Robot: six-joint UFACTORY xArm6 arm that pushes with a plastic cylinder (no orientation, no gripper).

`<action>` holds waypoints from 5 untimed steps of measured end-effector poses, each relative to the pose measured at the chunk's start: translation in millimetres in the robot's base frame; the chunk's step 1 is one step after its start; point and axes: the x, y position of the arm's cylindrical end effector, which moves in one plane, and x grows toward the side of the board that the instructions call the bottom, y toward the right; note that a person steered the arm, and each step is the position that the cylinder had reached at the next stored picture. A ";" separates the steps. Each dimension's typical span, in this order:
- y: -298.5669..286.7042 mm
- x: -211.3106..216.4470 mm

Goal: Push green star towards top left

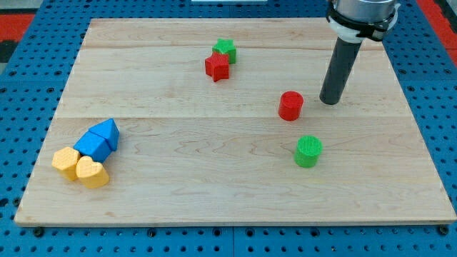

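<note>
The green star point(226, 49) lies near the view's top middle of the wooden board point(178, 200). It touches the red star point(217, 67), which sits just below and left of it. My tip point(328, 101) rests on the board well to the right of and below the green star. It stands just to the right of the red cylinder point(290, 106), with a small gap between them.
A green cylinder point(308, 151) stands below the red cylinder. At the view's lower left is a cluster: a blue triangular block point(106, 130), a blue block point(91, 145), a yellow block point(66, 162) and a yellow heart point(91, 173).
</note>
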 end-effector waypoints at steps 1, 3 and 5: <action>-11.0 2.7; -83.0 5.9; -38.8 -3.1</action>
